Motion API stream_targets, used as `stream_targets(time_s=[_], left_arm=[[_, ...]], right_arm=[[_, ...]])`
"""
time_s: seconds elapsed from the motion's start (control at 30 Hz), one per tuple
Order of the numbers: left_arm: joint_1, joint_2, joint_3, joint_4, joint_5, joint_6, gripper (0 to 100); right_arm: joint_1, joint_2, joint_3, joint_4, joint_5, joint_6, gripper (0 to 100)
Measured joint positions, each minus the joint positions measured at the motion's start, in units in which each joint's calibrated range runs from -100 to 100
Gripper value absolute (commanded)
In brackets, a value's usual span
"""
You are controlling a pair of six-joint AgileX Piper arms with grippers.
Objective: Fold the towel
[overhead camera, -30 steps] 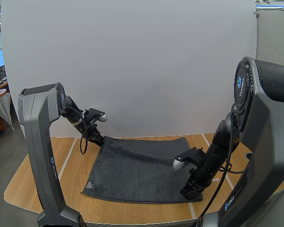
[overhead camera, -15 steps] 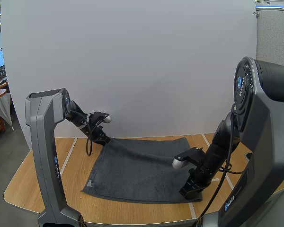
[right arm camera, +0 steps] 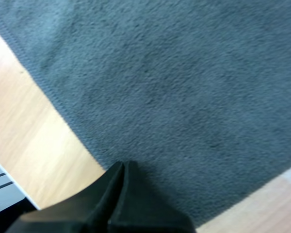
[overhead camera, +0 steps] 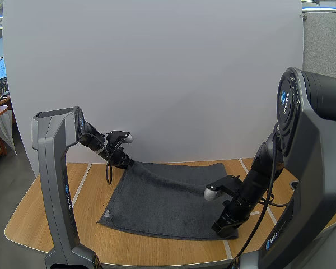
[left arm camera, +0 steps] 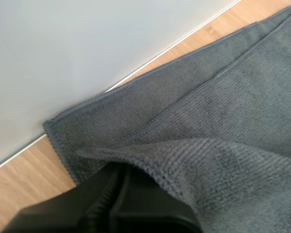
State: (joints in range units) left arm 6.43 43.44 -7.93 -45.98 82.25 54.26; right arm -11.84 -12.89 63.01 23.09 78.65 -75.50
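- Holding the upper layer's edge near the far-left corner of the towel, the left pincer is clamped on the cloth. A ridge of fabric rises from the flat sheet up to its tips.
- That edge hangs clear of the counter while the rest lies flat. This is judged to be the straightening of an upper layer already folded toward the far edge.
- The right pincer sits low at the near-right corner, fingers closed together as one wedge, tips on the cloth just inside the hem. No fabric is seen drawn up between them.
- That placement reads as an anchor, keeping the sheet from sliding as the upper layer's edge is pulled.
- The towel is spread across the middle of the counter between the two arms, with a pale label at its near-left corner.
- Risk noted: with only one end of the upper layer's edge lifted, the rest may sag and fold unevenly.
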Motion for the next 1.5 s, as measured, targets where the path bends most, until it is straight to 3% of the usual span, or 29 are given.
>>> stream_targets(time_s=[0.43,0.87,1.1,1.37,1.5], left_arm=[[0.0,0.0,-0.9,7.0,4.4,-4.4,0],[0.0,-2.3,5.3,7.4,4.2,-5.0,0],[0.82,-4.9,8.4,8.0,5.0,-5.1,0],[2.85,-10.0,9.5,13.5,-1.7,-6.1,0],[3.0,-12.3,9.5,13.8,-1.7,-6.2,0]], right_arm=[[0.0,0.0,0.8,-1.3,1.4,0.0,0],[0.0,0.0,0.8,-4.3,1.3,-0.2,0],[0.0,0.0,0.8,-6.1,0.9,-0.3,0],[0.0,0.0,0.8,-8.9,0.9,-0.6,0],[0.0,-0.4,0.8,-10.4,0.9,-0.4,0]])
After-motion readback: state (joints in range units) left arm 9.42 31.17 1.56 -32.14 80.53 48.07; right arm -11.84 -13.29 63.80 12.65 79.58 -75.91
